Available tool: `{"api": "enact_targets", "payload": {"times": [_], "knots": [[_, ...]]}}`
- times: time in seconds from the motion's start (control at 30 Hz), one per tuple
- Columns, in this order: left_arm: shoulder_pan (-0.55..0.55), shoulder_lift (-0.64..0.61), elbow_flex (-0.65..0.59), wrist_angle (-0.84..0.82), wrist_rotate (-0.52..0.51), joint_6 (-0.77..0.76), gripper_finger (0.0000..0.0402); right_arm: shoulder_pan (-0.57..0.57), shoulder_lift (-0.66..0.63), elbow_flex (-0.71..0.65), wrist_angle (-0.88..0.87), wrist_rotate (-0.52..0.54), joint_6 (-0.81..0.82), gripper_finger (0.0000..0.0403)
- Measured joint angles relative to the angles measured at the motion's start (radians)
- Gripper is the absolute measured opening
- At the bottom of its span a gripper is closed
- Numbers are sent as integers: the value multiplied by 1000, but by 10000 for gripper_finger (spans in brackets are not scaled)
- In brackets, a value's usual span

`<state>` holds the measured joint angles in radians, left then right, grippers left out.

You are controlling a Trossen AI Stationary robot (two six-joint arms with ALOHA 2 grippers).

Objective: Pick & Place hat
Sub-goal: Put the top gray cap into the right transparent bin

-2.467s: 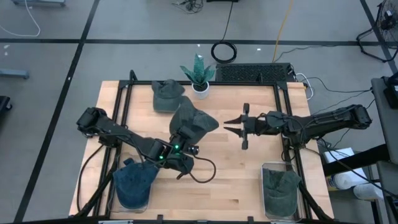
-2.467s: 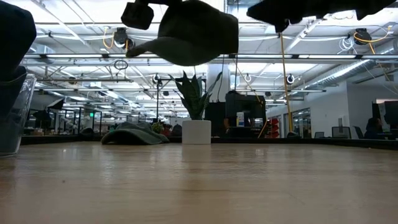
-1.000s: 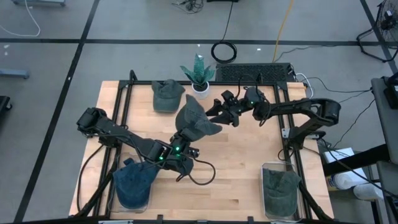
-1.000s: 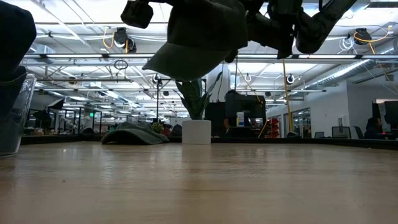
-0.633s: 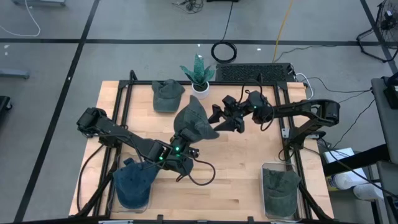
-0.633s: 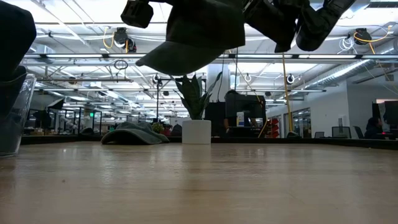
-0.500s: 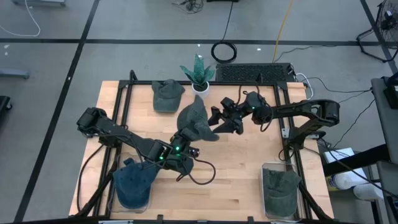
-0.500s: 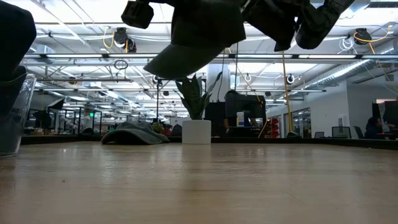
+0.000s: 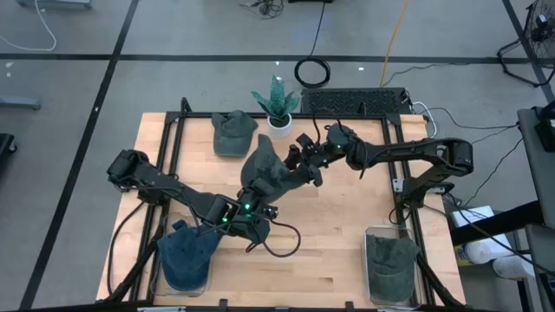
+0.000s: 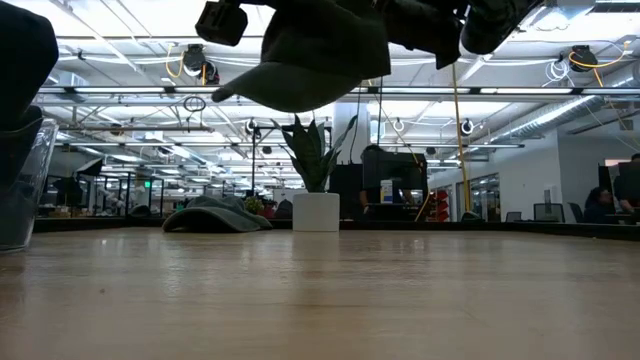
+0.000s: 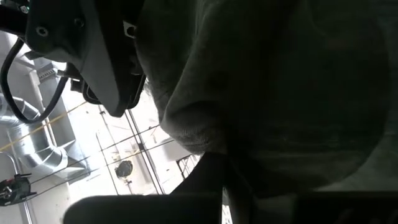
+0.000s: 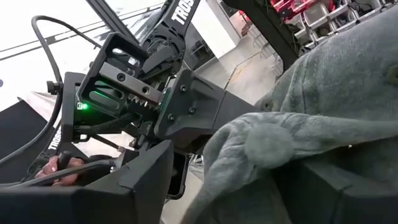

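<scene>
Left gripper (image 9: pixel 257 192) pinches the raised hat (image 9: pixel 269 170); right gripper (image 9: pixel 301 165), fingers spread, meets it from three o'clock

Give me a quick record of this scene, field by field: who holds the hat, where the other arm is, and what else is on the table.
held hat: grey cap, lifted above the table
left gripper: shut on the cap
right gripper: at the cap's crown side, jaws open
other hats: one flat near the plant, one in each front bin
plant: potted, back edge
</scene>
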<state>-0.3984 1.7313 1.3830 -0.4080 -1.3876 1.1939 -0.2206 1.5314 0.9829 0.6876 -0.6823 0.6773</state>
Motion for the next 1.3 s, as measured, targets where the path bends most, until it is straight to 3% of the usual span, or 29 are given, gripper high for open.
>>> {"api": "enact_targets", "payload": {"times": [0.17, 0.4, 0.47, 0.67, 0.9, 0.97, 1.17, 1.3], "knots": [[-1, 0, 0, 0, 0, -14, 1, -1, 0, 1, -6, -19, 2, 199], [0, 0, 0, -1, 4, -49, 2, 0, 0, 1, -8, -26, -16, 38], [0, 0, 0, -1, 30, -105, 6, 0, -2, 1, -6, -26, -46, 11], [0, -14, 2, -3, 224, -397, 20, 0, -56, 1, -63, -29, -96, 3], [1, -38, 3, 3, 233, -642, 5, 18, -199, 1, -257, 38, -182, 1], [1, -56, 3, 10, 284, -728, 7, 35, -253, 0, -340, 78, -220, 1], [23, -176, -3, -60, 691, -913, 44, 127, -454, 20, -612, 213, -331, 1], [73, -285, 2, -113, 856, -964, 57, 243, -539, 76, -855, 335, -388, 0]]}}
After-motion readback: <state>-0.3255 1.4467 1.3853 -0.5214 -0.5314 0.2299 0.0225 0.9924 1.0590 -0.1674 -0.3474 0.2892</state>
